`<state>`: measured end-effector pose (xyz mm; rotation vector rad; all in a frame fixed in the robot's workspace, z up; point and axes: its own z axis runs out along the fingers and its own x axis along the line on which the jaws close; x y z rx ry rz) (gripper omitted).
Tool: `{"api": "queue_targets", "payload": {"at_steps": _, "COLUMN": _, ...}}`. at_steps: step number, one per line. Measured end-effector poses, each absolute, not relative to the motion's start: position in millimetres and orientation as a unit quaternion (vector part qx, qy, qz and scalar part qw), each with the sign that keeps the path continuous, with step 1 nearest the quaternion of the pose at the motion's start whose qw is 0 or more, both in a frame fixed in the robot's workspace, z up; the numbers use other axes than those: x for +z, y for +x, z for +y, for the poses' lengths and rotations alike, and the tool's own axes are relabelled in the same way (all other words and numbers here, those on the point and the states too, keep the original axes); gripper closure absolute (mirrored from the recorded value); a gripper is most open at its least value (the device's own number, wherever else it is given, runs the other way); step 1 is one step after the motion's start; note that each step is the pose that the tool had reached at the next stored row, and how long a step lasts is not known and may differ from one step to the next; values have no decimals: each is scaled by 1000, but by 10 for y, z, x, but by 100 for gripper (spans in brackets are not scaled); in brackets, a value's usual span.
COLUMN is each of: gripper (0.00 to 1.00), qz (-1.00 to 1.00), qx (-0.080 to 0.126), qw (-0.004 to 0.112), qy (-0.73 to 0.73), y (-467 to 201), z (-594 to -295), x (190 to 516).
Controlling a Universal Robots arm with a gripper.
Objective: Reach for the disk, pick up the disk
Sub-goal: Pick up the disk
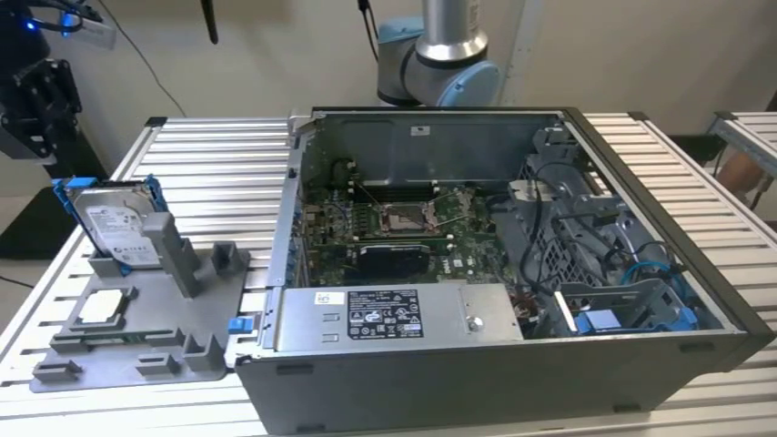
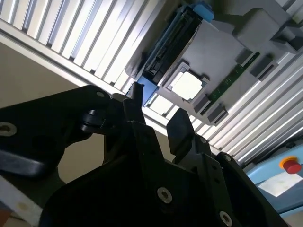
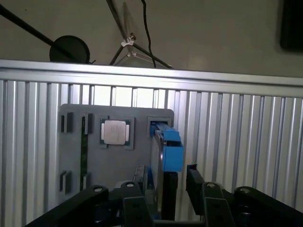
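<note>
Standing on edge in a slot at one end of the grey fixture plate, your disk turns its white-labelled face toward the exterior view, with the blue carrier frame running round its rim. You get the disk edge-on in the first wrist view, a thin silver slab with blue plastic along it. In the second wrist view the disk is a dark edge with blue at both ends.

Your fingers are spread apart with nothing between them. In the first wrist view they sit to either side of the disk's edge, lined up with it. The second wrist view shows the fingers clear of the disk, with the left fingertip right by its near blue end. In the exterior view the dark wrist assembly hangs at the exterior view's left edge, above the disk and apart from it.

Beside the disk, the small square chip lies flat in a recess of the same plate. You can see the chip in both wrist views. The plate rests on the ribbed metal counter, just beside the open computer case, on the exterior view's left of it. The case lies on its side with the board showing, and the arm's base stands behind it
</note>
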<state>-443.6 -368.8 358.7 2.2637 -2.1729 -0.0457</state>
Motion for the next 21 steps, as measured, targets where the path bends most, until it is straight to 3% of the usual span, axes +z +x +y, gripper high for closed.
{"api": "queue_targets", "payload": {"at_steps": 8, "gripper": 100, "qz": -693, "qx": -13, "qw": 0, "qy": 720, "y": -4497, "z": -3619, "x": 3505}}
{"api": "queue_targets", "payload": {"at_steps": 9, "gripper": 0, "qz": -693, "qx": -13, "qw": 0, "qy": 720, "y": -4506, "z": -3621, "x": 3496}}
{"api": "queue_targets", "payload": {"at_steps": 21, "gripper": 0, "qz": -694, "qx": -8, "qw": -5, "qy": 719, "y": -4515, "z": -3663, "x": 3284}}
